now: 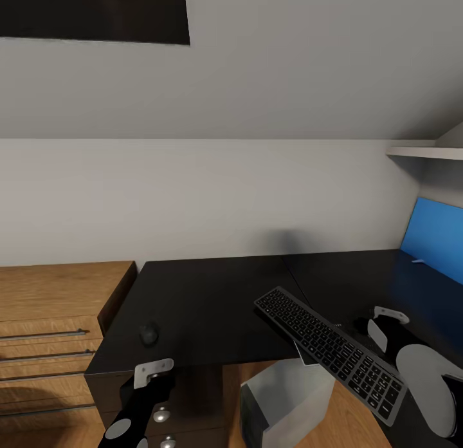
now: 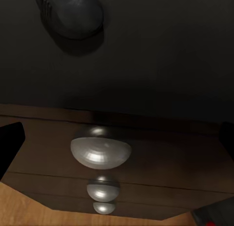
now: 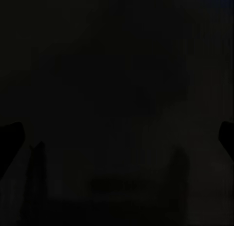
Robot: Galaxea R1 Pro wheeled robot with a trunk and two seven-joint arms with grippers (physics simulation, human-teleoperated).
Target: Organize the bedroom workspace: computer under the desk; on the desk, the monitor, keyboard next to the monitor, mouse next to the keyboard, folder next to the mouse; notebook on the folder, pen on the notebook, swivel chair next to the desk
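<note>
The keyboard [image 1: 331,345] overhangs the desk [image 1: 212,306] edge above the computer [image 1: 283,403] and may tip off; the right gripper [image 1: 379,326] aperture and hold cannot be told.

No readable text, keyboard [image 1: 334,343] keys unreadable (legends too small), no labels or brands

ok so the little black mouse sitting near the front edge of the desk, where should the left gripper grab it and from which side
Take the mouse across its narrow flanks, coming straight down from above. It sits flat on the desk, low and rounded, so only its sides offer faces for the fingers. The left gripper is just in front of it.
</note>
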